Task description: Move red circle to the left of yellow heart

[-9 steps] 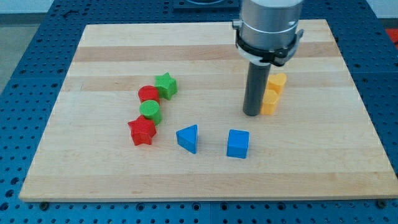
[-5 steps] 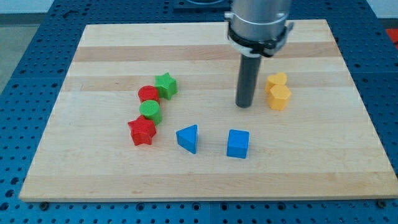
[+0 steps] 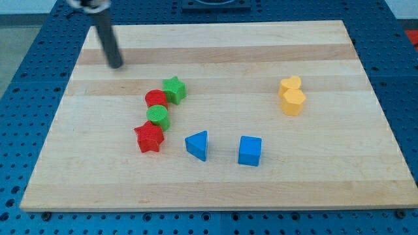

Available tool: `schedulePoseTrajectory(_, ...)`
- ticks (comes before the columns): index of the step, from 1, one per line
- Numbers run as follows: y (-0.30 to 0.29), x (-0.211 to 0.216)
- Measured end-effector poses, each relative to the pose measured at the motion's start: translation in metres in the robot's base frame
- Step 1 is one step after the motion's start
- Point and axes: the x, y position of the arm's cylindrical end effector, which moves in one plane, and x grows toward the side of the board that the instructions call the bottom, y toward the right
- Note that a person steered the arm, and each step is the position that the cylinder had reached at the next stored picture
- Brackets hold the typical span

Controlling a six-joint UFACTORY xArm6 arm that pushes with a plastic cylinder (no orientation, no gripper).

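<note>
camera view: my tip (image 3: 115, 66) stands up-left of red circle (image 3: 155, 98).

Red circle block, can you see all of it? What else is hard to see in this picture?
- Red circle: camera view, partly hidden by the green star and green circle touching it.
- Yellow heart: lower part covered by the other yellow block, whose shape is unclear.
- Rod: its top is cut off by the view's top edge; my tip shows, up and left of the red circle.
</note>
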Motion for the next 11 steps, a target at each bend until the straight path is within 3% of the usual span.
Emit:
schedulePoseTrajectory(1, -0.050, 0.060)
schedulePoseTrajectory(2, -0.058, 0.106)
schedulePoseTrajectory(3, -0.028, 0.125)
schedulePoseTrajectory(5, 0.068, 0.117)
schedulePoseTrajectory(7, 0.091, 0.103)
schedulePoseTrajectory(10, 0.194, 0.094)
schedulePoseTrajectory(11, 0.194, 0.094)
